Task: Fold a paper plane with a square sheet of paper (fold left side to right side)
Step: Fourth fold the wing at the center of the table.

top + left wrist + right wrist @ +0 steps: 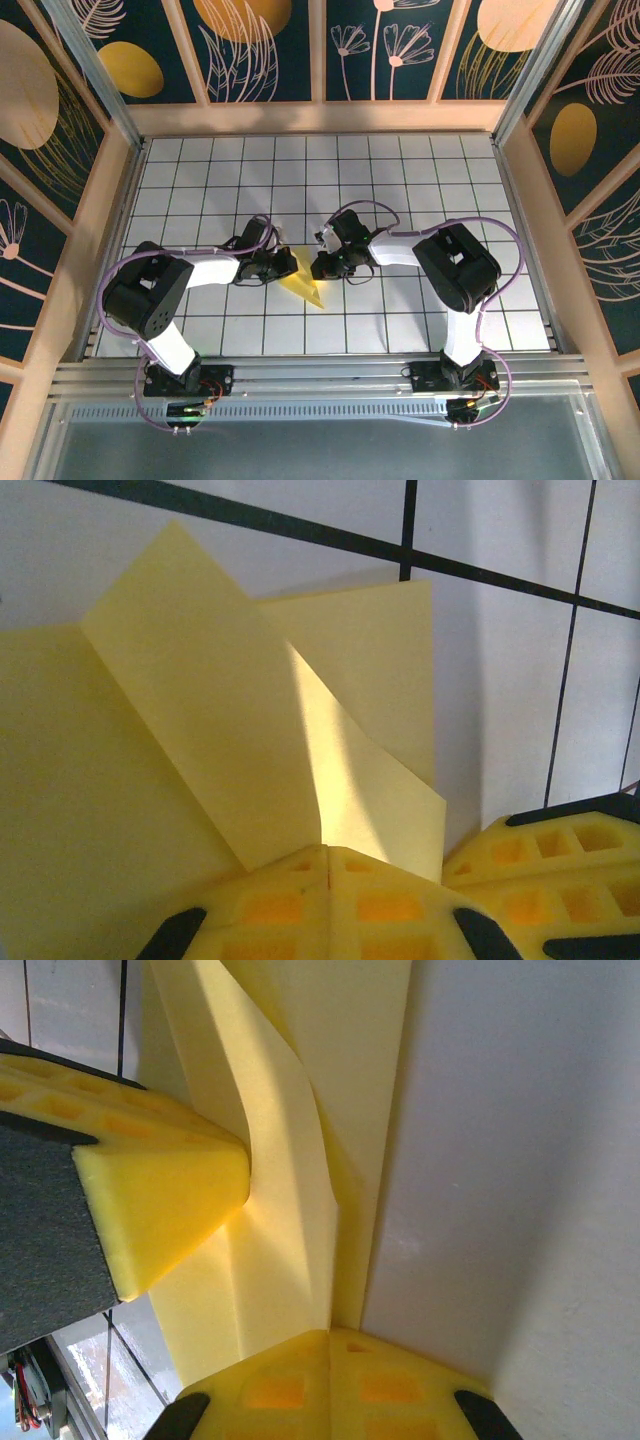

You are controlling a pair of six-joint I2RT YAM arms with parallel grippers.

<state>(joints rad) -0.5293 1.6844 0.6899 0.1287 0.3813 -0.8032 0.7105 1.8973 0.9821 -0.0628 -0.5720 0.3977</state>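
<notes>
The square sheet of paper is bright yellow and lies on the white grid tiles between the two arms, folded to a wedge whose tip points toward the near edge. My left gripper is at its left edge. In the left wrist view the gripper is shut, with a raised flap of the paper running into its jaw tips. My right gripper is at the paper's right edge. It is shut on a crease of the paper. The left fingers press against the paper from the left.
The right gripper's yellow fingers sit close beside the left ones. White grid tiles stretch to wooden walls on three sides, with a metal rail along the near edge by the arm bases.
</notes>
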